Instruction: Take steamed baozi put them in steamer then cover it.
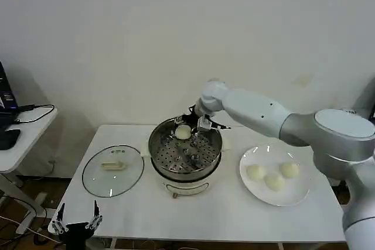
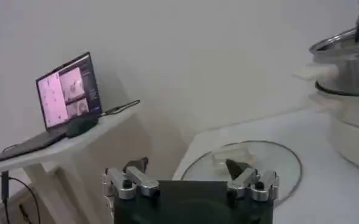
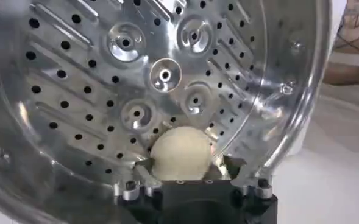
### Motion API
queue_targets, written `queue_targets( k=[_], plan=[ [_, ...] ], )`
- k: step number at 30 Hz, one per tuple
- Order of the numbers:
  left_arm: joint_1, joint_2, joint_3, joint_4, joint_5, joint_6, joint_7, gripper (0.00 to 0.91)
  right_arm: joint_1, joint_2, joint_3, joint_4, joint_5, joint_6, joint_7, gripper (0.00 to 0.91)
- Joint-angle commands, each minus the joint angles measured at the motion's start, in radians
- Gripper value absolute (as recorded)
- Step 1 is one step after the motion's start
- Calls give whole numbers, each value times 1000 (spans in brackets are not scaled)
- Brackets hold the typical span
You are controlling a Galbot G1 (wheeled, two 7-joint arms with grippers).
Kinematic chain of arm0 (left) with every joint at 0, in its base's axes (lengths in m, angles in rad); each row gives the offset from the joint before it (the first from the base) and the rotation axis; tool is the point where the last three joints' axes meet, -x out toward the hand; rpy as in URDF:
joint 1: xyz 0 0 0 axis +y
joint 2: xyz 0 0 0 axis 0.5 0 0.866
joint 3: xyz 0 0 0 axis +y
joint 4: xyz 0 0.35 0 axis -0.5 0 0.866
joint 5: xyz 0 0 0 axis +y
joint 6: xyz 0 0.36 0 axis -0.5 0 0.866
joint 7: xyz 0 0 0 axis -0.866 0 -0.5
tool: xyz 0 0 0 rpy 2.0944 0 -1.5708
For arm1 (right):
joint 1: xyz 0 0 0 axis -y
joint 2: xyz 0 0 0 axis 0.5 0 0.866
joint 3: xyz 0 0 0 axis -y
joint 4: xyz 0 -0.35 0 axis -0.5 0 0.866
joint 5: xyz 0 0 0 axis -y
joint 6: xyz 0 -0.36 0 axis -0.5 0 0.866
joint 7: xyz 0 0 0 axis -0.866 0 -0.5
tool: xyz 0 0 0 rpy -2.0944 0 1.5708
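Observation:
One steamed baozi (image 1: 183, 132) lies on the perforated tray at the back of the steamer (image 1: 176, 155). My right gripper (image 1: 196, 124) reaches down into the pot from behind. In the right wrist view that baozi (image 3: 182, 153) rests on the tray (image 3: 136, 73) between the spread fingers of my open right gripper (image 3: 189, 163); one finger is beside it, the other stands apart. Three more baozi (image 1: 274, 182) lie on a white plate (image 1: 296, 196) to the right. The glass cover (image 1: 113, 170) lies flat on the table left of the steamer. My left gripper (image 1: 76, 213) hangs open at the table's front left corner.
The left wrist view has my left gripper (image 2: 186, 165) open, with the cover (image 2: 277, 164) and the steamer (image 2: 350, 67) beyond it. A side table (image 1: 23, 133) with a laptop (image 2: 66, 91) and cables stands to the left. A wall is close behind the table.

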Motion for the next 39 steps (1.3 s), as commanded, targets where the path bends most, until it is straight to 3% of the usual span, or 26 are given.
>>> queue_targets(
  k=[1, 5, 10, 14, 18, 21, 25, 29, 32, 34, 35, 39],
  plan=[
    [0, 4, 6, -10, 0, 11, 1, 907, 165, -84, -65, 159, 174, -93, -33, 907],
    [5, 22, 21, -40, -4, 39, 7, 907, 290, -217, -151, 333, 358, -242, -66, 907],
    [-5, 54, 47, -69, -25, 78, 7, 907, 486, -447, -344, 605, 557, -474, -99, 907],
    [-14, 76, 73, -76, -23, 81, 10, 907, 576, -632, -445, 749, 636, -597, -126, 907],
    [-26, 90, 96, -71, -18, 85, 15, 907, 579, -794, -513, 827, 676, -670, -144, 907],
    [-28, 101, 104, -64, -16, 84, 18, 907, 530, -874, -504, 845, 685, -703, -149, 907],
    [-23, 109, 110, -60, -10, 83, 23, 907, 384, -955, -419, 866, 688, -781, -160, 907],
    [-15, 101, 117, -63, 3, 83, 24, 907, 190, -998, -289, 847, 657, -829, -216, 907],
    [-5, 98, 113, -61, 8, 81, 25, 907, 14, -995, -115, 805, 615, -803, -275, 907],
    [1, 95, 111, -62, 10, 80, 25, 907, -101, -981, 16, 753, 581, -739, -329, 907],
    [7, 91, 110, -65, 12, 79, 25, 907, -199, -969, 113, 705, 558, -671, -355, 907],
    [18, 77, 110, -69, 21, 77, 25, 907, -408, -933, 359, 607, 447, -598, -410, 907]
  ],
)
